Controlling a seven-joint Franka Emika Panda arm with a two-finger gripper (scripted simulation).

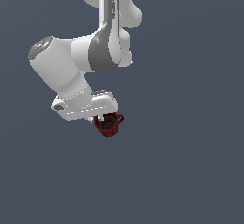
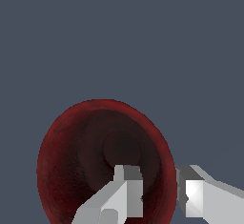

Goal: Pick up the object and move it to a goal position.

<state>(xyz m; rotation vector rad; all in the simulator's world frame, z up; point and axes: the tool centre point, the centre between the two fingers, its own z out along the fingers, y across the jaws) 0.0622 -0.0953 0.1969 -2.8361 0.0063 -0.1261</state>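
The small dark red mug (image 1: 109,126) hangs right under the white gripper (image 1: 101,119) in the exterior view, slightly tilted, with its loop handle toward that view's right. In the wrist view I look down into the mug's (image 2: 71,161) dark inside. One finger (image 2: 128,194) is inside the mug and the other (image 2: 193,194) is outside it, so the gripper (image 2: 159,173) is closed over the rim wall. The fingertips are hidden by the mug in the exterior view.
The white arm (image 1: 95,51) reaches down from the top of the exterior view. Everything around the mug is a flat dark grey-blue surface (image 1: 190,161) with no other objects or edges showing.
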